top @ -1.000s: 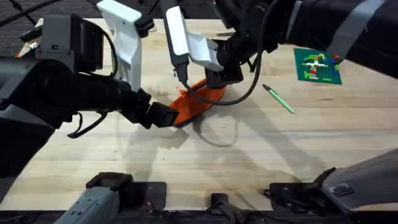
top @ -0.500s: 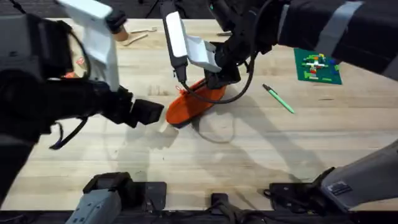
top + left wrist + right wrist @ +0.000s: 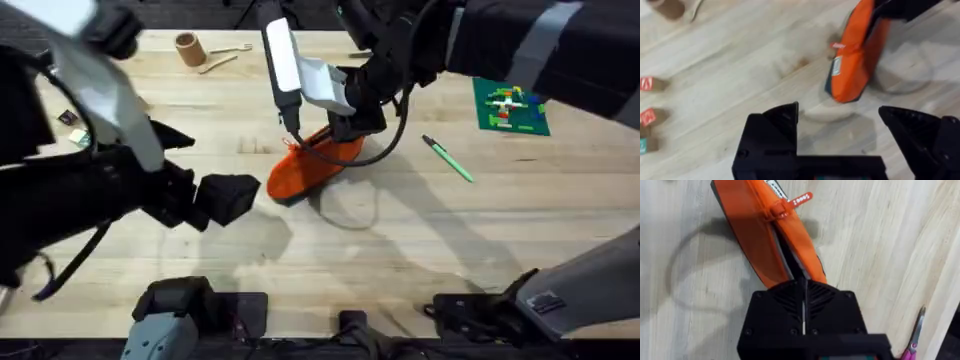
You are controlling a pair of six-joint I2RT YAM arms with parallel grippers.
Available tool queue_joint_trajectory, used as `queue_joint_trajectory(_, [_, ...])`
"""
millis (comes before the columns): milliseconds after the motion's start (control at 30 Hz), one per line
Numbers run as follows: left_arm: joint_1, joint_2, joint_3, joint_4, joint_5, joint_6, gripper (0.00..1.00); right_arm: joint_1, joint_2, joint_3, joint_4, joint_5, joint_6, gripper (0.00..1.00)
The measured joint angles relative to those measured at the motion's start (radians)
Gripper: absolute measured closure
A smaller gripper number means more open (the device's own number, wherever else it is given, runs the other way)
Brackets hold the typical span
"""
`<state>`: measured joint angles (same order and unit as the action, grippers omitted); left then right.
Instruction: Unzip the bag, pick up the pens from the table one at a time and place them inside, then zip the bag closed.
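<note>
Right gripper (image 3: pixel 804 287) pinching bag (image 3: pixel 765 235), left gripper (image 3: pixel 840 130) spread

An orange pencil pouch (image 3: pixel 312 165) with a dark underside and a small red zipper pull (image 3: pixel 801 199) lies on the pale, grained wooden table (image 3: pixel 450 250), near a bright green pen (image 3: pixel 449 160) with a black tip and a green building-brick plate (image 3: pixel 511 105).

Pen (image 3: pixel 448 159) right of bag (image 3: pixel 312 168)

Bag (image 3: pixel 318 165) far end hidden under right tool (image 3: pixel 804 307).
</note>
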<state>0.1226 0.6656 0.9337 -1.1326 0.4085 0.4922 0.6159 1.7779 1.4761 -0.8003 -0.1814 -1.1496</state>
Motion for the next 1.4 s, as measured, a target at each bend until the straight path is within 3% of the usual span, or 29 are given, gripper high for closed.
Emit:
queue_joint_trajectory(200, [0.0,-0.011,0.027,-0.101,0.091,0.01,0.008,0.0,0.0,0.0,0.01,0.0,0.0,0.969])
queue_joint_trajectory(500, [0.0,-0.011,0.027,-0.141,0.23,0.076,0.008,0.0,0.017,0.0,0.015,0.0,0.0,0.969])
queue_joint_trajectory(800, [0.0,-0.011,0.027,-0.151,0.251,0.138,0.008,-0.001,0.045,0.008,0.02,-0.019,0.0,0.97])
queue_joint_trajectory(1000, [0.0,-0.011,0.027,-0.151,0.25,0.145,0.008,-0.002,0.107,0.012,0.023,-0.037,0.0,0.97])
queue_joint_trajectory(1400, [0.0,-0.011,0.027,-0.151,0.242,0.149,0.007,-0.003,0.108,0.013,0.022,-0.071,0.0,0.972])
